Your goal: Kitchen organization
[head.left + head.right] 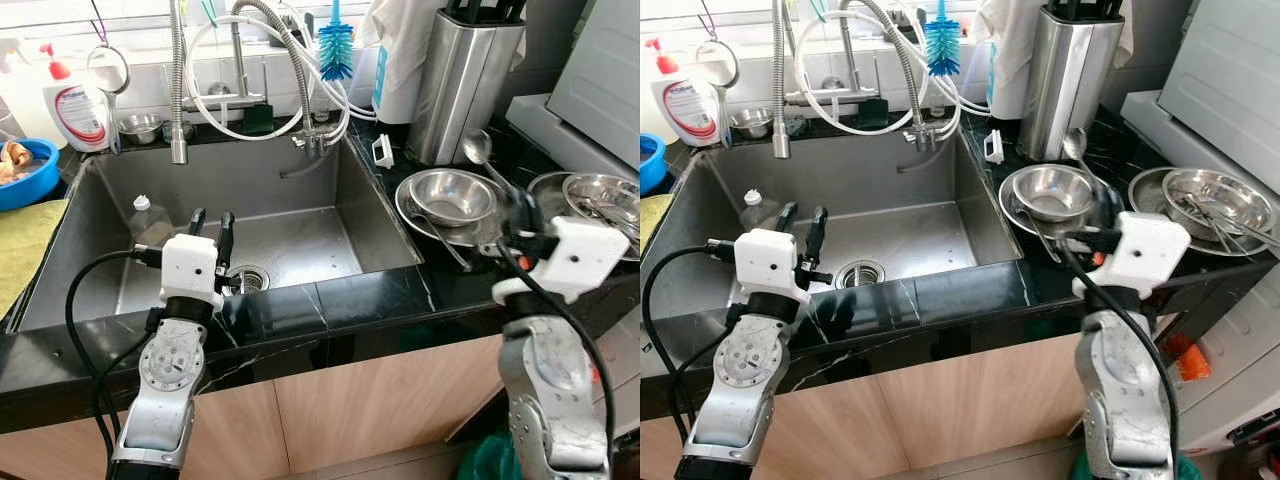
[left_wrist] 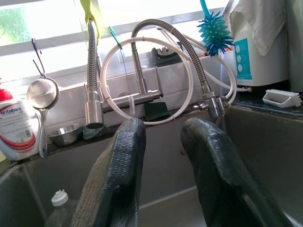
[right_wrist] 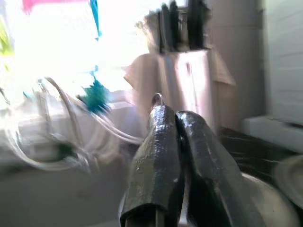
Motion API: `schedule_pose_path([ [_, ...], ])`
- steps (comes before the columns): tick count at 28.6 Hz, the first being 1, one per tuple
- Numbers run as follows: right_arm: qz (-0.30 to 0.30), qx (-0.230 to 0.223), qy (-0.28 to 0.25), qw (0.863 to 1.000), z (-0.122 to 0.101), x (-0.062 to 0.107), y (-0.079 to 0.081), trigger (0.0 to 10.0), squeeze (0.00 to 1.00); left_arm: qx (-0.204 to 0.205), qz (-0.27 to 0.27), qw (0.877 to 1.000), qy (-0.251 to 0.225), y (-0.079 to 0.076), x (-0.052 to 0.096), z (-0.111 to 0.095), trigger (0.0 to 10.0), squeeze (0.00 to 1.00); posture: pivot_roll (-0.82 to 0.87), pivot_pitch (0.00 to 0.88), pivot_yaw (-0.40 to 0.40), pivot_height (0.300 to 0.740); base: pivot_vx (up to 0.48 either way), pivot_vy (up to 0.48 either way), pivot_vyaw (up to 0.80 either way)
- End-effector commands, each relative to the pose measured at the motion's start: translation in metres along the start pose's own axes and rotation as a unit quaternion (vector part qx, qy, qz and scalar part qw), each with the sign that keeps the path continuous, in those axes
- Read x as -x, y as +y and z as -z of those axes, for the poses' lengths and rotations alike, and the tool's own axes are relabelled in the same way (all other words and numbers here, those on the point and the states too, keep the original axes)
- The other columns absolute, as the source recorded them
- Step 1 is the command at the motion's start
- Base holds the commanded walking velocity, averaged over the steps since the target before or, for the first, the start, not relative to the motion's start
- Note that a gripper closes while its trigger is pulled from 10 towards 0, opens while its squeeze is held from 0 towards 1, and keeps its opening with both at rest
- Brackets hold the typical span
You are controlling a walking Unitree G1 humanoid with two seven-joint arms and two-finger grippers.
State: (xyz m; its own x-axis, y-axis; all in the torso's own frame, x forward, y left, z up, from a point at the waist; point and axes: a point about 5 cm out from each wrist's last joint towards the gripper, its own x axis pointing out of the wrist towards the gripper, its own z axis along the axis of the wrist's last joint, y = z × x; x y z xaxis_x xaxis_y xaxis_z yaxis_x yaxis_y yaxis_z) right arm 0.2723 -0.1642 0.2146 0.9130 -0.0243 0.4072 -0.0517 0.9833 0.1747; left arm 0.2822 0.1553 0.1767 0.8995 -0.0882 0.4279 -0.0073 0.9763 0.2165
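My right gripper [image 1: 522, 218] is shut on the handle of a steel spoon [image 1: 478, 147], which sticks up over a steel bowl [image 1: 452, 195] on the black counter right of the sink. In the right wrist view its fingers [image 3: 163, 142] are pressed together, with the spoon's tip showing beyond them. My left gripper [image 1: 212, 220] is open and holds nothing. It hovers over the front of the steel sink [image 1: 300, 240], near the drain. A small clear plastic bottle [image 1: 148, 220] lies in the sink's left part, also seen as the bottle [image 2: 59, 208] past the left fingers.
A second steel dish with utensils [image 1: 600, 200] sits at the far right. A tall steel holder [image 1: 465, 85] stands behind the bowl. Faucet hoses and a blue brush [image 1: 335, 50] hang over the sink's back. A soap bottle [image 1: 75, 105], blue bowl [image 1: 25, 170] and yellow cloth [image 1: 25, 240] lie left.
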Motion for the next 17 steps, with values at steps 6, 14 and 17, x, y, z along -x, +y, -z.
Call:
schedule_pose_path([
  [6,-0.034,-0.210,0.009,0.977,-0.006,0.000,0.012,10.0,0.00,0.015,0.013,1.000,0.005,-0.004,-0.006,-0.001,10.0,0.00,-0.06,0.000,-0.012,0.740,0.000,0.000,0.00],
  [14,-0.122,-0.374,0.081,0.916,0.023,0.037,0.015,10.0,0.00,0.067,0.001,0.998,0.021,0.000,-0.014,-0.002,10.0,0.00,-0.05,0.000,-0.012,0.740,0.000,0.000,0.00],
  [17,-0.152,-0.415,0.097,0.892,0.026,0.050,0.013,10.0,0.00,0.107,0.016,0.994,0.032,-0.003,-0.018,-0.003,10.0,0.00,-0.05,0.000,-0.011,0.740,0.000,0.000,0.00],
])
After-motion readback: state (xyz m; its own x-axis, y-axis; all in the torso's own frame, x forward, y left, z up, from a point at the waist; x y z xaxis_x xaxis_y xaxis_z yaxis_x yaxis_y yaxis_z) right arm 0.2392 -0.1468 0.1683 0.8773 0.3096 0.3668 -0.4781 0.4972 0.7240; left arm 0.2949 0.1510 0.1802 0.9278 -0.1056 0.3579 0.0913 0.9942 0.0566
